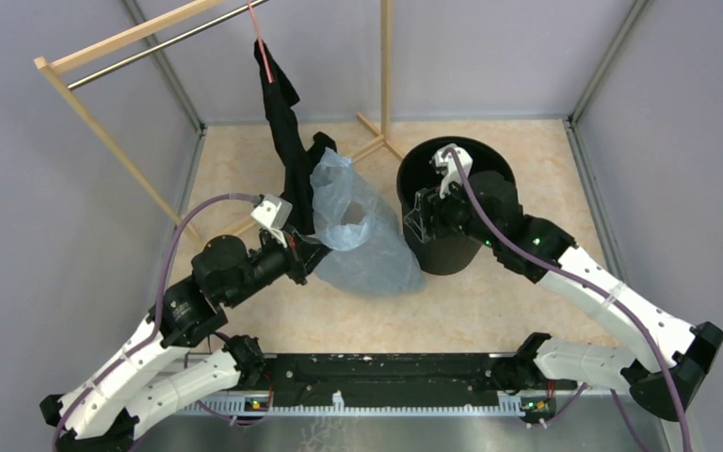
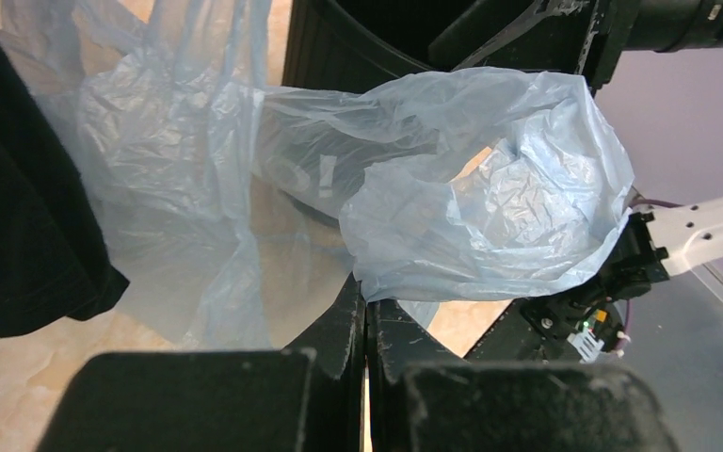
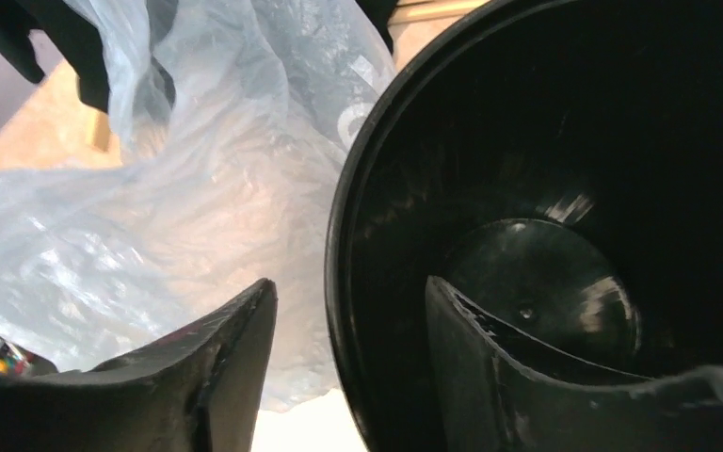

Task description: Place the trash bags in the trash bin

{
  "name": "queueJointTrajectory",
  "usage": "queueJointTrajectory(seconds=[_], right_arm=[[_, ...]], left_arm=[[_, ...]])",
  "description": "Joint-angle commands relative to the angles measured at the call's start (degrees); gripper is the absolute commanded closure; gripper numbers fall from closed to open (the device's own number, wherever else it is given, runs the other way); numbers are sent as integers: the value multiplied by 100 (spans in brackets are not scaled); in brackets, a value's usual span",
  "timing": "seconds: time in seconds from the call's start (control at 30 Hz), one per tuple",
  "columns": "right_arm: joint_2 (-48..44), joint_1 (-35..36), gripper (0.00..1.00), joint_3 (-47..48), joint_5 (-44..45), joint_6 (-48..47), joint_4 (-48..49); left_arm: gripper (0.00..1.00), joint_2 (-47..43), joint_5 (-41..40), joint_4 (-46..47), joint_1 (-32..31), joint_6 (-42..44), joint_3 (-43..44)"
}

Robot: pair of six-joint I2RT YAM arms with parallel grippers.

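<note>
Your left gripper is clenched on a fold of the thin, pale blue, see-through plastic trash bag. It holds the film up just left of the black round ribbed plastic bin, not yet inside. Your right gripper is spread, with one finger on each side of the bin's left rim, likely on its way to the bag. The black hanging garment crowds the bag's far-left side.

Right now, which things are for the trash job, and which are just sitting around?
For the job:
- pale blue trash bag, pinched by the left gripper
- black trash bin, with the right gripper open across its rim

Just around:
- black garment, hanging
- wooden clothes rack
</note>
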Motion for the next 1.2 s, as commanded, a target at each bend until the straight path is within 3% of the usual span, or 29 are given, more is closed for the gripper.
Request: queueJointTrajectory(seconds=[0.0,0.1,0.17,0.37,0.5,0.6,0.73,0.97,1.17], right_arm=[[-134,81,30,692,-238,46,-535],[-167,114,12,1035,-667,-215,-818],[-249,124,4,1173,-1024,-432,-884],[-195,457,1,1123,-2242,-488,-363],[53,1668,1,1061,-1493,-874,207],[346,2412,1,1311,-116,-1598,107],[491,2541,1,1228,1099,-2010,212],[273,2542,1,205,812,-2149,1865],[458,2541,1,-185,383,-1856,2568]], left_arm=[[100,50,392,394,-5,144,-54],[100,44,402,396,-5,131,-75],[100,37,402,402,-5,122,-65],[100,56,454,491,-5,75,-29],[100,87,510,526,-5,38,-41],[100,105,639,515,-9,18,-27],[100,82,806,485,-5,-14,29],[100,99,1508,912,-5,-212,-131],[100,228,1629,902,-5,-142,-28]])
